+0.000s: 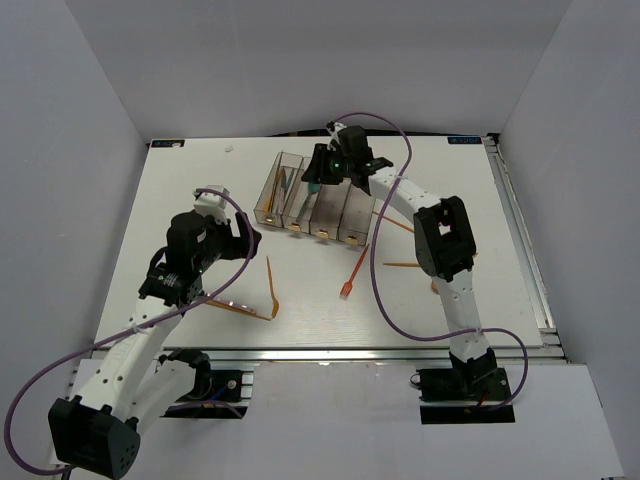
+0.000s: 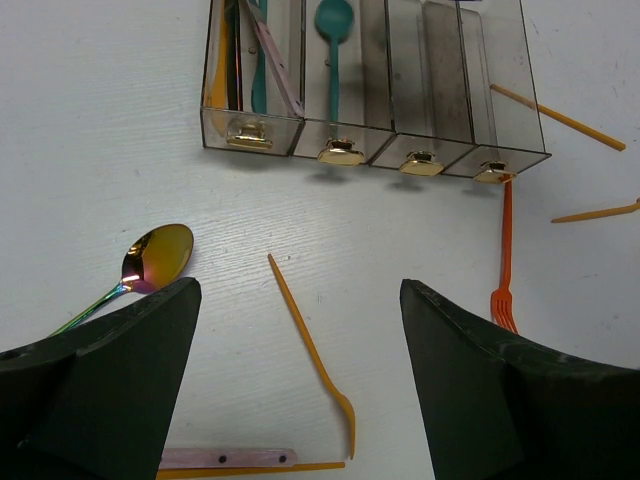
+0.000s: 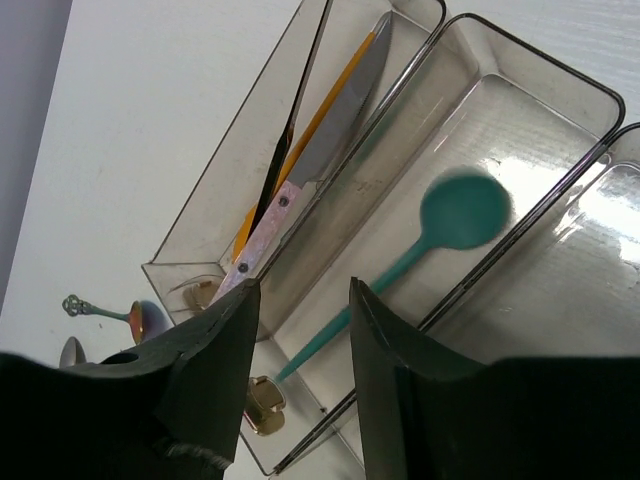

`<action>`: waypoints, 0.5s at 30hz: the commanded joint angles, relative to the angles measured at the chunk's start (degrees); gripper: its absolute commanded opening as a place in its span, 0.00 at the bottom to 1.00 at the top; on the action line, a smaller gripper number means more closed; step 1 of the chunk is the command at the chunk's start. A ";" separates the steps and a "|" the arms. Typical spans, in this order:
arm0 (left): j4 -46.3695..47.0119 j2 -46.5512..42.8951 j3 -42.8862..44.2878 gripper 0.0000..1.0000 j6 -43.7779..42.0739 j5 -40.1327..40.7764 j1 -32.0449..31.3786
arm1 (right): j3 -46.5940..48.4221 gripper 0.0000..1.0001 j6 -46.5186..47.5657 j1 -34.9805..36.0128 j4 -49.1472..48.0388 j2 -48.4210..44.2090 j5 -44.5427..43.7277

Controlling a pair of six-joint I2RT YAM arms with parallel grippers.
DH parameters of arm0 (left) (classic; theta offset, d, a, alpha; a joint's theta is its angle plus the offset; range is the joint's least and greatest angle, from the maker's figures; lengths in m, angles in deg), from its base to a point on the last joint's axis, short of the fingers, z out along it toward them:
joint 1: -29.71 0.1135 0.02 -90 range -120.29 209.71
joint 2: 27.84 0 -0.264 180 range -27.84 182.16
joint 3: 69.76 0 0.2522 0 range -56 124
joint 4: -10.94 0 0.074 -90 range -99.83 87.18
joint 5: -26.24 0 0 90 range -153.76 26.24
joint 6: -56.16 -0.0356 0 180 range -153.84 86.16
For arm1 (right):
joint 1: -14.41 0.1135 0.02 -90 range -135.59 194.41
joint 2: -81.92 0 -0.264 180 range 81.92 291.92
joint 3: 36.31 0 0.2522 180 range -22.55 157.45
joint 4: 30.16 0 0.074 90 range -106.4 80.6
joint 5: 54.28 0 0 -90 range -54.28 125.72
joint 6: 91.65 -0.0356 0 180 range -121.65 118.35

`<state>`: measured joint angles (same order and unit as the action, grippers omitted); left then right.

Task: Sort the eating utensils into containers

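Top view, arm bases: two white arms stand at 6 o'clock of the white table (image 1: pixel 180 200).
Top view, bins: the row of four narrow clear greyish plastic bins (image 1: pixel 322 215) lies toward 12 o'clock of the table.
Top view, right claw: the right claw (image 1: pixel 318 172) hangs over the second bin from the left.
Top view, left claw: the left claw (image 1: pixel 243 240) is at 9 o'clock of the table, well apart from the bins.
Top view, loose utensil: a thin orange plastic fork (image 1: pixel 355 272) lies at 5 o'clock of the bins.
Left wrist view, left claw: the left claw (image 2: pixel 300 290) stands wide open and has hold of nothing; a slender curved orange utensil (image 2: pixel 310 350) lies on the table under the gap.
Left wrist view, spoon: a rainbow-coloured metal spoon (image 2: pixel 158 255) lies at 9 o'clock, just beside one finger.
Left wrist view, bins: the bins (image 2: pixel 440 80) are at 12 o'clock, gold tags toward the camera; a teal plastic spoon (image 2: pixel 332 30) lies in the second bin from the left.
Left wrist view, fork: the orange fork (image 2: pixel 505 260) lies at 3 o'clock, its handle end near the fourth tag.
Right wrist view, right claw: the right claw (image 3: pixel 300 290) is partly open; the gap is wider than the spoon handle, and neither finger seems to press it.
Right wrist view, spoon: the teal spoon (image 3: pixel 465 212) is blurred, inside the second bin (image 3: pixel 530 120), bowl toward 2 o'clock.
Right wrist view, first bin: a grey-bladed knife with pink handle (image 3: pixel 330 140) lies there beside a long orange utensil (image 3: pixel 320 110).
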<state>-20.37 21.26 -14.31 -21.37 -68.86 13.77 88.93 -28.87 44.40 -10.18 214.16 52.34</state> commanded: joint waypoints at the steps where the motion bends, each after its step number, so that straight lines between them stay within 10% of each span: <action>1: 0.49 -0.06 -0.38 0.92 -0.60 0.27 0.21 | -0.39 0.48 1.29 -0.03 -2.70 -3.92 -0.19; 10: 0.31 1.26 -0.73 0.90 0.54 2.02 0.30 | -10.73 0.48 10.84 -1.17 -3.58 -16.37 2.70; 15: -1.79 7.57 0.93 0.72 -0.34 1.33 2.14 | -27.43 0.64 34.57 -4.07 -9.03 -31.76 44.78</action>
<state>-20.50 26.07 -14.33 -21.09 -67.98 14.58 66.81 -9.92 41.80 -13.39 191.65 70.24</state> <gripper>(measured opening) 0.732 0.617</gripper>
